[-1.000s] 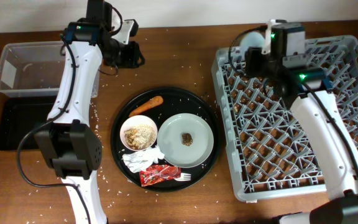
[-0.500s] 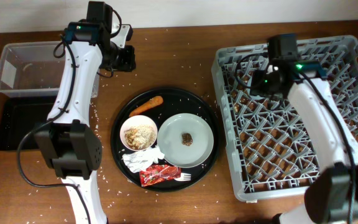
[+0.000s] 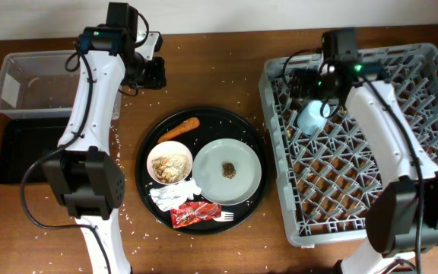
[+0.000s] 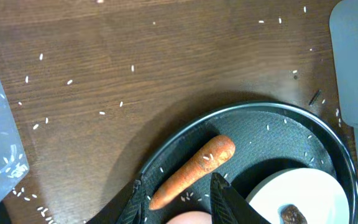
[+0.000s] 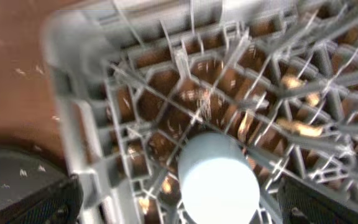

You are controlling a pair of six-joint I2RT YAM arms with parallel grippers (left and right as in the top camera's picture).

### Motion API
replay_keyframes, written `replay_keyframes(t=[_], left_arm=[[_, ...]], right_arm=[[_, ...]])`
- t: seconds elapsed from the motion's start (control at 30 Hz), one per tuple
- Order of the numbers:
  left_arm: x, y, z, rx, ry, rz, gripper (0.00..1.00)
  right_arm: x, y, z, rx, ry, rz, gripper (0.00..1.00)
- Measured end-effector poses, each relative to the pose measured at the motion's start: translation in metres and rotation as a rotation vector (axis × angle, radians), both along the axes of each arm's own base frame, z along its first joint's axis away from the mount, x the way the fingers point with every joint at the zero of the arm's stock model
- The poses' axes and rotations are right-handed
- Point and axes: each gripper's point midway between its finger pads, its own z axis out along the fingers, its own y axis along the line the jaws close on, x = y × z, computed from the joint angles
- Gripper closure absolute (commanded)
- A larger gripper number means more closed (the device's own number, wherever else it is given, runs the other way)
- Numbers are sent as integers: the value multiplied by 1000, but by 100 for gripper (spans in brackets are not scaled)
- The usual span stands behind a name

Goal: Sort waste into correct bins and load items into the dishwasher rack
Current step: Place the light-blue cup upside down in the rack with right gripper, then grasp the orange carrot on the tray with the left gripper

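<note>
A light-blue cup [image 3: 311, 118] stands upside down in the back left part of the grey dishwasher rack [image 3: 356, 190]. My right gripper [image 3: 317, 86] hangs just above it, open. In the right wrist view the cup [image 5: 218, 180] stands free between the wide-spread fingers [image 5: 36, 199]. My left gripper [image 3: 150, 72] is open and empty over the table, behind the round black tray [image 3: 144, 144]. In the left wrist view the orange carrot [image 4: 194, 171] lies below its fingertips [image 4: 229, 199]. The carrot [image 3: 179, 129], white bowl [image 3: 169, 162] of rice scraps, plate [image 3: 242, 179], napkin [image 3: 172, 196], red wrapper [image 3: 192, 215] and fork [image 3: 225, 217] lie on that tray.
The clear tub [image 3: 33, 84] stands at the far left, with the flat black tray [image 3: 17, 152] in front of it. A brown scrap [image 3: 228, 170] lies on the plate. Rice grains are scattered over the wooden table [image 3: 211, 76].
My right gripper carried the cup from the rack's back left corner down into the rack and has let go of it. My left arm has barely moved.
</note>
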Motion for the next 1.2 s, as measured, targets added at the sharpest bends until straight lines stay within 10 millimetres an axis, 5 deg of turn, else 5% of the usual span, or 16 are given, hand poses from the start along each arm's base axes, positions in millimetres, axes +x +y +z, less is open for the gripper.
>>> replay_keyframes(t=[0.17,0.3,0.37,0.5,0.8,1.07,1.13,1.2], left_arm=[[-15,3,3,11,43,2,66],[-61,1,29,51,106,-119,54],[-69,-16,32,83,73,-273,54],[-68,-57,-20,179,26,-486,54],[-51,-50,-87,268,-52,-522,53],[-58,-48,-142,275,33,-550,54],[-59,-47,-153,278,53,-556,66],[-58,-46,-153,289,48,-561,92]], right_arm=[[-1,13,82,72,-104,43,1],[-13,26,85,134,-76,90,1],[-14,27,84,141,-71,96,1],[-14,28,83,142,-68,108,1],[-15,30,83,137,-66,122,1],[-15,30,82,136,-64,125,1],[-15,30,82,136,-65,125,1],[-15,30,82,135,-63,125,1]])
